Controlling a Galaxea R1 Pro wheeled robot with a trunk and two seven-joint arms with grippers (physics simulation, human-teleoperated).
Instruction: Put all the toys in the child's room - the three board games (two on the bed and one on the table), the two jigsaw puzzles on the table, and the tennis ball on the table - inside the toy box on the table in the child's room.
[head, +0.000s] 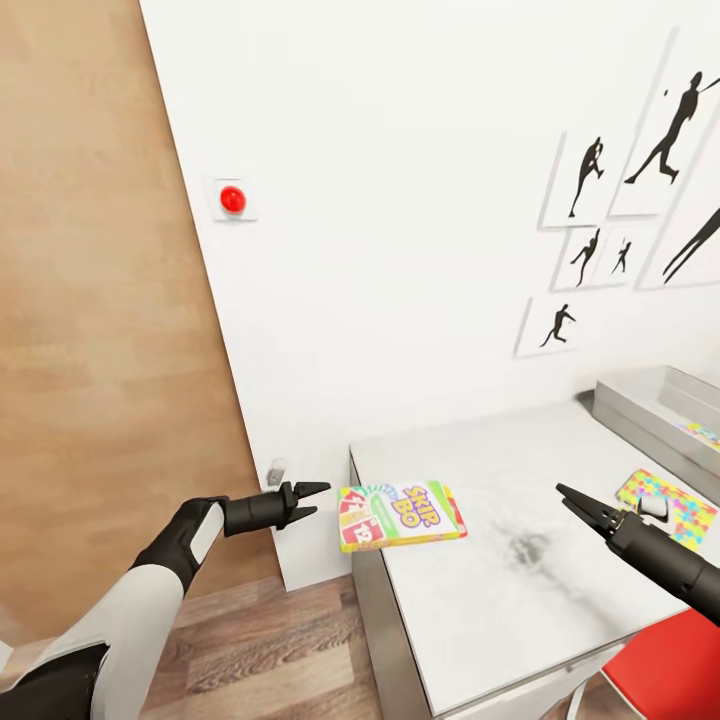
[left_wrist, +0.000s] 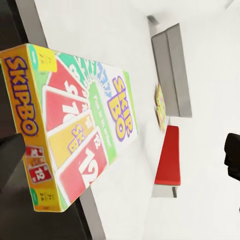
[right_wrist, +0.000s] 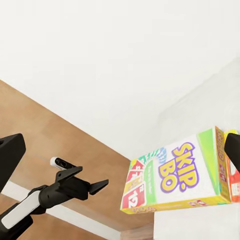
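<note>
Skip-Bo box (head: 402, 514) lies on the table (head: 520, 590) edge — just beyond the left gripper (head: 308, 499), jaws spread, empty; right gripper (head: 580, 505) jaws parted.

White table (head: 520, 600), Skip-Bo box (head: 402, 514) overhanging its corner, jigsaw puzzle (head: 668, 502), grey toy box (head: 640, 418) seemingly holding another puzzle.

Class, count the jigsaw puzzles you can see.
2. One puzzle lies on the table near the right gripper; another puzzle lies inside the toy box, partly cut off.
</note>
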